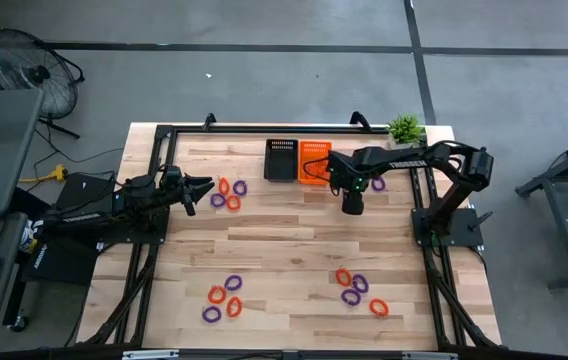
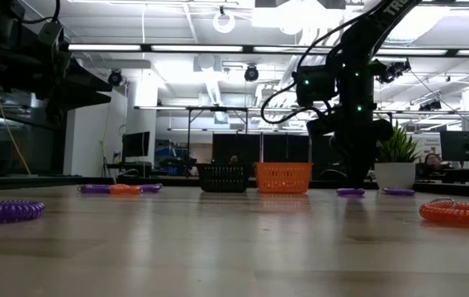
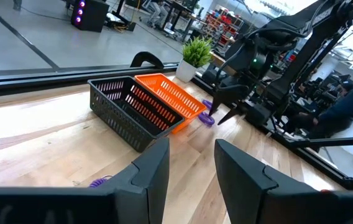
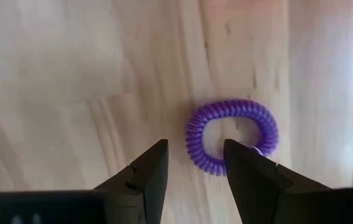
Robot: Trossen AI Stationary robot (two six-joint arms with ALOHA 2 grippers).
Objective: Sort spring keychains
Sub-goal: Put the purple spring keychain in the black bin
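Note:
Orange and purple spring keychains lie flat in three loose groups: by my left gripper [image 1: 230,194], near-left [image 1: 223,297] and near-right [image 1: 358,290]. My right gripper [image 4: 194,167] points down, open, above a purple keychain [image 4: 231,135] lying flat on the wood. One finger stands over the ring's near coil and the other beside it. The low view shows this gripper [image 2: 355,169] just over that keychain [image 2: 350,191]. Another purple one [image 1: 378,184] lies to its right. My left gripper [image 1: 200,190] waits open and level at the table's left, short of its group.
A black slotted basket [image 1: 281,159] and an orange one [image 1: 313,161] stand side by side at the table's far edge, left of my right gripper. A potted plant [image 1: 405,128] sits at the far right corner. Bare wood spans the table's middle [image 1: 294,235].

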